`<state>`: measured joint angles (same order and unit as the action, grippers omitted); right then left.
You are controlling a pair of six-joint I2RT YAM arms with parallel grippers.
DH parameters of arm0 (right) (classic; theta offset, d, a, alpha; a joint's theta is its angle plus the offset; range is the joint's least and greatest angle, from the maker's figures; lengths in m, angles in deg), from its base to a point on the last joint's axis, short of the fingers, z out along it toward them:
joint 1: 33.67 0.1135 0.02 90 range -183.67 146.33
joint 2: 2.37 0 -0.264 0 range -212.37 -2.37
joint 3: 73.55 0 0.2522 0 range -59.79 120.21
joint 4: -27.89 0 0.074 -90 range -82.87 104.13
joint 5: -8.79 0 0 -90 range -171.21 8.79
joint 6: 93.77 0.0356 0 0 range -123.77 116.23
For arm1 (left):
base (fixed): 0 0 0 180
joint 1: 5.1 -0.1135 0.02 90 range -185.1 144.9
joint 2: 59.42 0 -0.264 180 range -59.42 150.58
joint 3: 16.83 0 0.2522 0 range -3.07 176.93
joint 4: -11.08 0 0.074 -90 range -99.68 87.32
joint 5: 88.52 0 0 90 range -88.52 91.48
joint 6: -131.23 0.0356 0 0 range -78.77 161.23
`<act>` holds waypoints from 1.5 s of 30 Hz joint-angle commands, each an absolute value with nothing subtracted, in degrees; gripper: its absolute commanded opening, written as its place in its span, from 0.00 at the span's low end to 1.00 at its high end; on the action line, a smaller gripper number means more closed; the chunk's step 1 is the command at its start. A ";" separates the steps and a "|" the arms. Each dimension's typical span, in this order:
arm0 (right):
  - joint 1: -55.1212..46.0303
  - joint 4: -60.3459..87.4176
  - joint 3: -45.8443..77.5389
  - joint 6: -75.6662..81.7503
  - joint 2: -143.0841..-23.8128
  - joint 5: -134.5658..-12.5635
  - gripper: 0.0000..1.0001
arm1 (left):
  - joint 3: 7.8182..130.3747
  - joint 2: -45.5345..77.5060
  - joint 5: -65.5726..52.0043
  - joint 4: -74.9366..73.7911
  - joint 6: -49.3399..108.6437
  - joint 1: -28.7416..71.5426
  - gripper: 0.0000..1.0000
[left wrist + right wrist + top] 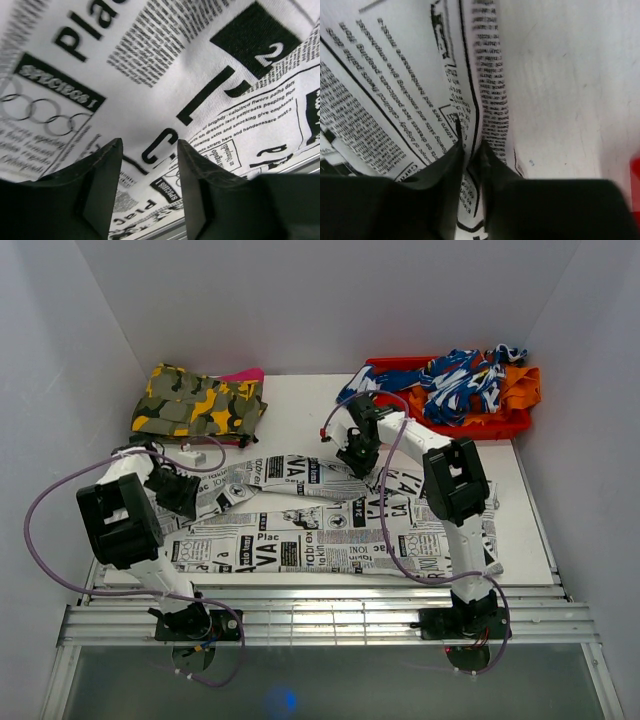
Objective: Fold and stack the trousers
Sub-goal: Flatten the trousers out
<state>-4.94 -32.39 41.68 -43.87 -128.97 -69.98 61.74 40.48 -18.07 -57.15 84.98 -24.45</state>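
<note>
"Since the trousers [300,530] lie spread across the near half of the table [300,405], one part angling up toward the middle, where do the arms have hold of them?"

"The right gripper [357,455] is at the far edge of the cloth. Its two fingers are drawn together on a raised fold of the print, and its wrist view shows the fabric pinched up between them. The left gripper [185,492] sits over the left end with its jaws apart. Printed cloth shows in the gap, but nothing is clamped as far as I can see."

"Will the cloth behave?"

"I'd guess it's light, thin and floppy, so whatever isn't held will sag and drag. It looks like woven cotton, not slippery, so a pinch on a hem or seam should hold. It's best taken at two points along one edge, so the fold comes over flat rather than bunching."

"And the other clothes?"

"The camouflage garment [195,402] is at the far left and the blue-and-white garment [455,375] is in the red tray [520,427] at the far right. Neither touches the trousers, as far as I can tell."
</note>
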 commanded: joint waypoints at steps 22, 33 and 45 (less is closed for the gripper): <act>-4.58 -38.07 29.60 -49.12 -114.25 -71.27 0.08 | 94.85 61.52 -19.88 -67.97 106.09 -27.86 0.61; -4.49 -37.90 28.98 -49.74 -113.46 -71.45 0.08 | 86.15 61.87 -19.71 -67.82 108.12 -27.78 0.36; -6.69 -37.90 34.34 -49.12 -110.74 -71.54 0.08 | 113.27 65.65 -21.72 -64.20 95.73 -26.81 0.00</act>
<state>-5.47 -36.35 30.76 -49.22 -115.42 -71.84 103.03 67.25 -18.47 -66.66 99.60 -27.08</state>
